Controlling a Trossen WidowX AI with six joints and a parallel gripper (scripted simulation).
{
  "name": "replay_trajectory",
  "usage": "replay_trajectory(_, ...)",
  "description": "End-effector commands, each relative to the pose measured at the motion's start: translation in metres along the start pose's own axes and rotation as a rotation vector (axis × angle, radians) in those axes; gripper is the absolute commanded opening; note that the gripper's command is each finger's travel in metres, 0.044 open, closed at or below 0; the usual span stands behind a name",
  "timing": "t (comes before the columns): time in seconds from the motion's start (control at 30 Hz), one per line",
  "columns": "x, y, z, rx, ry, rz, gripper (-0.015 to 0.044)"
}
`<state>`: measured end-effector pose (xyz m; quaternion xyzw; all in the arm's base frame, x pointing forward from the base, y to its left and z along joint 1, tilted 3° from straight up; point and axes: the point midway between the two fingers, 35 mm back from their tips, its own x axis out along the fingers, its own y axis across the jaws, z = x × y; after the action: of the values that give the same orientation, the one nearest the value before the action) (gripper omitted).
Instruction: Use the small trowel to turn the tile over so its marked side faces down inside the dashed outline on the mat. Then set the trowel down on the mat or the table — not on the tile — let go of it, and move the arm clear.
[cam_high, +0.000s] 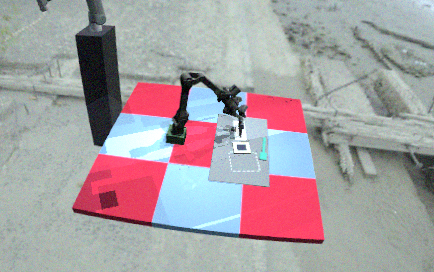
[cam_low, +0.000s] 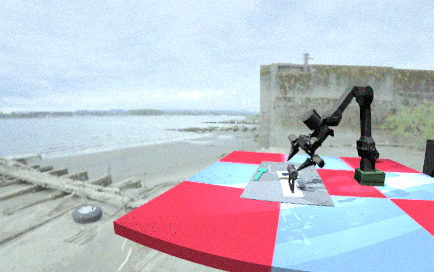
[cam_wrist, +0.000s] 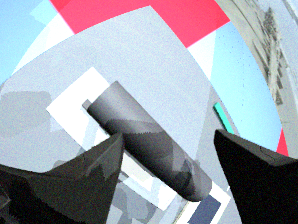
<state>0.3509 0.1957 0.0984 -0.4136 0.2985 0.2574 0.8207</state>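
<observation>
Grey mat (cam_high: 218, 170) (cam_low: 322, 198) (cam_wrist: 165, 45) lies under my reach, spread over red and light-blue squares of the table (cam_high: 200, 200) (cam_low: 225, 210), and my gripper (cam_high: 238, 118) (cam_low: 295, 164) (cam_wrist: 169, 137) hangs above its far part, tipped at a slant. My jaws stand apart with nothing between them. Below them, in my wrist view, a thick dark handle (cam_high: 241, 128) (cam_low: 292, 173) (cam_wrist: 150, 140) runs aslant across a white piece (cam_high: 236, 129) (cam_low: 286, 190) (cam_wrist: 75, 105); how the two join, I cannot tell. The tile (cam_high: 241, 147) (cam_wrist: 204, 210) sits just on the near side of them, its white border and dark blue middle facing up at me. It rests beside the far edge of the dashed outline (cam_high: 230, 164), which lies nearer still on the same mat. To the right of the tile I have a teal tool (cam_high: 263, 150) (cam_low: 260, 174) (cam_wrist: 223, 118), slim at its far end and broad at its near one, well clear of my fingers. Off to the left, my arm (cam_high: 183, 102) (cam_low: 366, 117) rises from its green base (cam_high: 171, 139) (cam_low: 374, 179) and bends over toward the mat.
</observation>
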Motion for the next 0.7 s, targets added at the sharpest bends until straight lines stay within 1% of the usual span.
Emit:
replay_trajectory(0.0, -0.001, 0.002, -0.008, -0.11, -0.005, -0.023, 0.03)
replay_trajectory(0.57, -0.008, 0.007, -0.039, -0.658, -0.022, -0.166, 0.03)
replay_trajectory(0.67, -0.009, 0.007, -0.042, -0.704, -0.019, -0.179, 0.03)
